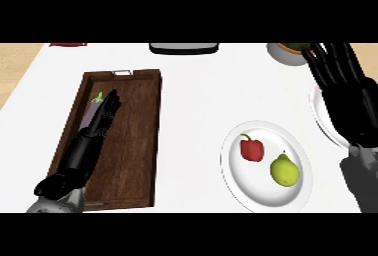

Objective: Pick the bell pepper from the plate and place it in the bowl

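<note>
A red bell pepper [252,148] lies on the left half of a white plate [244,187] at the lower right of the counter. Beside it on the plate sits a yellow-green pear [285,170]. A white bowl [319,109] shows only its left rim at the right edge; my right hand [351,105] covers most of it. That hand is open, fingers straight and pointing away, up and to the right of the pepper and apart from it. My left hand [92,132] lies open over a wooden tray [140,145] at the left.
A small green and purple item [96,97] peeks out by the left hand's fingertips in the tray. At the back stand a round container with green contents [284,52], a black and white object [184,48] and a red thing [68,44].
</note>
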`<state>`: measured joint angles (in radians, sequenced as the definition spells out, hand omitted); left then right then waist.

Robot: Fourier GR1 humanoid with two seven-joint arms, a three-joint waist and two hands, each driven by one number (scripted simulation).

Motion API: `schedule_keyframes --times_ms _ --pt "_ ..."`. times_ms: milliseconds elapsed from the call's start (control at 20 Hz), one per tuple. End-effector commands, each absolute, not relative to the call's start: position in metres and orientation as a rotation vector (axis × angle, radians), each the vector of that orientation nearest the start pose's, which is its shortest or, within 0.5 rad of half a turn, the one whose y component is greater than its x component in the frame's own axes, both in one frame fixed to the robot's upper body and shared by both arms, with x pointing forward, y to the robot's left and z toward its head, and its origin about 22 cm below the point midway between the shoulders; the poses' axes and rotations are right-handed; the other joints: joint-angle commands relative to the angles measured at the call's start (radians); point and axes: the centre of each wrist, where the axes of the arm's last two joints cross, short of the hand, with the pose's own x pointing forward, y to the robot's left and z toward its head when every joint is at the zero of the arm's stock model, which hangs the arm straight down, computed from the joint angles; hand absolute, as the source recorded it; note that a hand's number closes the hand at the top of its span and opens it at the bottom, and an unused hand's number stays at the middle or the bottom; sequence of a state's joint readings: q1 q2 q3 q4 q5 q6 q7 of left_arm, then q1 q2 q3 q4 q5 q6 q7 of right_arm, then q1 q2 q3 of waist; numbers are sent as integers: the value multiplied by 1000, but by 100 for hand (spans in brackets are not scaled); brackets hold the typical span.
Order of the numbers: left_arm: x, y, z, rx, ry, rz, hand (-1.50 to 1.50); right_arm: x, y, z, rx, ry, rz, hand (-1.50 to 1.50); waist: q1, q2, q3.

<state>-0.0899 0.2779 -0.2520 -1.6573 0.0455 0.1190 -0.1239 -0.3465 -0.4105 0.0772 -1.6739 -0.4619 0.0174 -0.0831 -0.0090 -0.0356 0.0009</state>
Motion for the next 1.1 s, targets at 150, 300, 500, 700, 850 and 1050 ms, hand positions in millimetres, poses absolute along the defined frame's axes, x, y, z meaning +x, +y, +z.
schedule_keyframes --times_ms 150,300,500,700,850,1050 --pt "251 227 33 -82 -1661 -182 0 266 -275 106 -288 -1984 186 150 -48 24 -5" --pt "242 222 16 -69 -1600 -112 0 250 -353 75 -776 -1653 221 150 -157 52 -30" --pt "240 219 12 -191 -1517 -66 0 218 -290 30 -909 -1781 -99 -150 -72 28 -5" --pt "248 213 16 -229 -1490 -97 0 184 -223 9 -894 -1870 146 -150 -26 31 -6" --pt "250 212 21 -230 -1490 -94 0 172 -226 -7 -1024 -1714 269 -150 -14 33 -12" --pt "255 210 24 -241 -1489 -106 0 153 -248 -18 -1170 -1443 333 -150 -35 37 -16"
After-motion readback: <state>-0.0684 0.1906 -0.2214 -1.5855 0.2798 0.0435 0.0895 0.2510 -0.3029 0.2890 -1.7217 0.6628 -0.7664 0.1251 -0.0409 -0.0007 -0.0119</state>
